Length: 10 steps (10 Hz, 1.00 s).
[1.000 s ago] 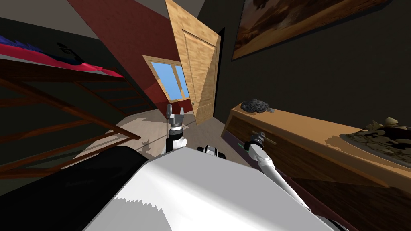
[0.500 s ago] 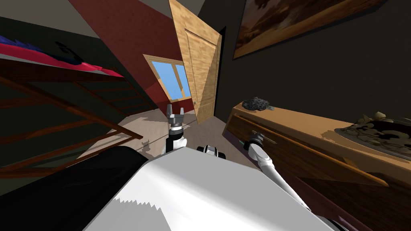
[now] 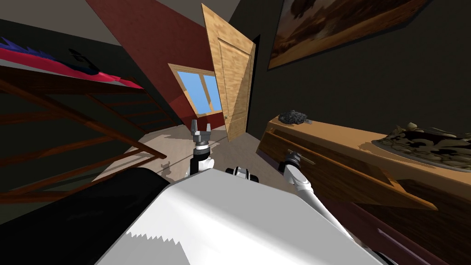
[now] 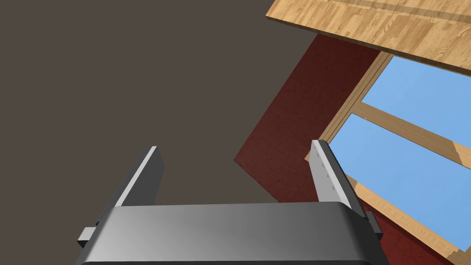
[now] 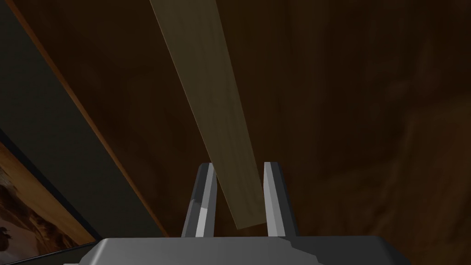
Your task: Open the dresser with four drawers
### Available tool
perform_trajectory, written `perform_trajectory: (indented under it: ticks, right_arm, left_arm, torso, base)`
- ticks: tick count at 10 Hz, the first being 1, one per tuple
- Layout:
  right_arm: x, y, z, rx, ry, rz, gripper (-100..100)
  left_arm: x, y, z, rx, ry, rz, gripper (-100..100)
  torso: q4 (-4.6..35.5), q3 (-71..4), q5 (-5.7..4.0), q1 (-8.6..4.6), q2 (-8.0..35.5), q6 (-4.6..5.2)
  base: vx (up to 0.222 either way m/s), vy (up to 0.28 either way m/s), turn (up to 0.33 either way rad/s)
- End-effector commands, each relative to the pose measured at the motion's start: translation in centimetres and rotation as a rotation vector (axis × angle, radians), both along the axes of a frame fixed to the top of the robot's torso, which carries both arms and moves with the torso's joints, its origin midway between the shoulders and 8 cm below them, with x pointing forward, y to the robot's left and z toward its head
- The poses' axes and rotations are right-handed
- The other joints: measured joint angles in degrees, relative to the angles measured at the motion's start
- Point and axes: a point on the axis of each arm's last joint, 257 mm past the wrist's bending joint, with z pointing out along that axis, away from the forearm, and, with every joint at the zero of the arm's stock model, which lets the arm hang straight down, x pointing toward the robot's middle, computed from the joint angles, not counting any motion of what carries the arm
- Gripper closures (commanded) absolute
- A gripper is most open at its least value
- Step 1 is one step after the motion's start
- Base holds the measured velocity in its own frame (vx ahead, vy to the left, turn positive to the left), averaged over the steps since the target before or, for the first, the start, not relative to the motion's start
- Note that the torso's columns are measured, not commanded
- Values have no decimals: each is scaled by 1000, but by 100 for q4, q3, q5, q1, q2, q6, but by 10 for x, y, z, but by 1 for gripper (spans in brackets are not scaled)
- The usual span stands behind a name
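A brown wooden dresser [image 3: 349, 142] stands along the dark wall on my right. Its top drawer [image 3: 331, 172] juts out from the body at a slant. My right gripper [image 3: 290, 159] is at the drawer front, shut on its pale bar handle [image 3: 307, 159]. In the right wrist view the handle [image 5: 216, 115] runs between the two fingers of the right gripper [image 5: 238, 165], with the dark drawer front [image 5: 345, 115] behind it. My left gripper [image 3: 201, 125] is raised ahead of my chest, open and holding nothing [image 4: 234, 147].
A dark lumpy object [image 3: 294, 118] and a flat dish of debris [image 3: 427, 145] lie on the dresser top. A wooden door [image 3: 234, 78] stands open ahead beside a window [image 3: 200, 89]. A painting [image 3: 340, 23] hangs above the dresser. A wooden bed frame [image 3: 69, 115] fills the left.
The right gripper closed on the handle and the top drawer has slid out of the dresser toward me. The head view has shifted a little. The left arm has not moved.
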Motion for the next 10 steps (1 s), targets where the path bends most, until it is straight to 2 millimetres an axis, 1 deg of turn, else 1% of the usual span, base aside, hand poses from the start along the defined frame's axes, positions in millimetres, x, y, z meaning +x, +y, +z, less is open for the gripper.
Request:
perform_trajectory:
  ticks: [1, 2, 4, 8, 9, 10]
  right_arm:
    - [0, 2, 0, 1, 0, 2, 100]
    - [6, -8, 5, 4, 12, 9, -100]
    - [14, -20, 14, 4, 15, 15, -100]
    - [29, -42, 37, 6, 12, 30, -100]
    - [33, -47, 43, 6, 10, 34, -100]
    - [27, -42, 35, 13, 18, 33, -100]
  left_arm:
    - [0, 0, 0, 0, 0, 0, 0]
    - [0, 0, 0, 0, 0, 0, 0]
    - [0, 0, 0, 0, 0, 0, 0]
    - [0, 0, 0, 0, 0, 0, 0]
    - [0, 0, 0, 0, 0, 0, 0]
    - [0, 0, 0, 0, 0, 0, 0]
  torso:
    - [6, -2, 4, -5, -2, -4]
    - [7, -14, 5, -26, -23, -6]
    - [-17, -23, -12, -19, -37, -10]
    - [-16, -15, -17, -29, -25, -9]
    - [-4, -9, -6, -22, -14, -5]
    - [9, -2, 9, -11, 0, 1]
  base:
    - [-69, 63, -9]
    - [-25, 55, -47]
    - [-25, 86, -43]
    - [-18, 84, -34]
    - [-20, 62, -30]
    - [-3, 22, -9]
